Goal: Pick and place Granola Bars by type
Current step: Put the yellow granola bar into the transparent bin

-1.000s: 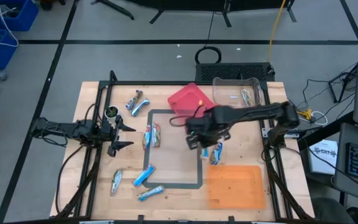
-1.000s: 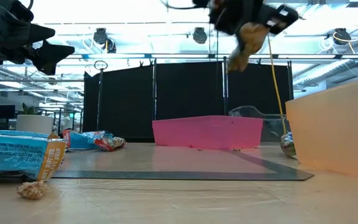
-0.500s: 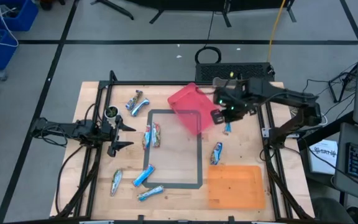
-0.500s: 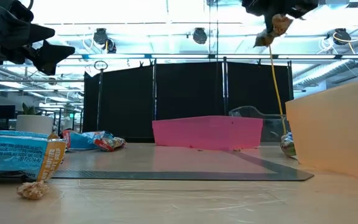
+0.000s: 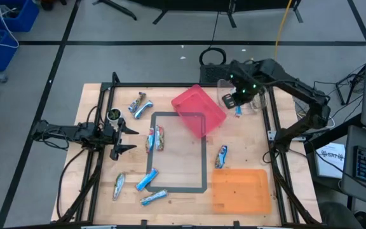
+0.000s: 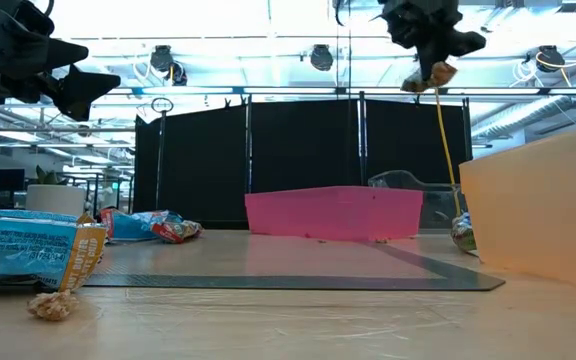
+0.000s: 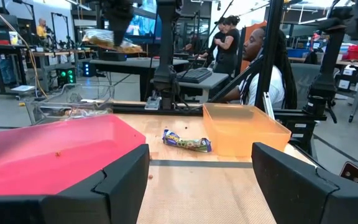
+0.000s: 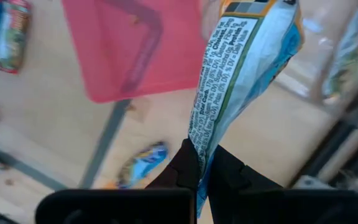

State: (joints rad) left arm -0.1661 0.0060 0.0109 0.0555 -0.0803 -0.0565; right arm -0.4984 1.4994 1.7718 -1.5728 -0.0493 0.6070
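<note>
right gripper: pinched shut on a blue granola bar, high over the clear bin
wrapper print: nutrition text, possibly "protein"
left gripper: fingers spread, holding nothing
nearby: pink tray, orange tray

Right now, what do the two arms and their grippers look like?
Both arms are dark and slender, built of jointed segments, with black cables along the left arm. The right arm shows small green lights near its wrist. The left gripper has two black wedge-shaped fingers.
</note>
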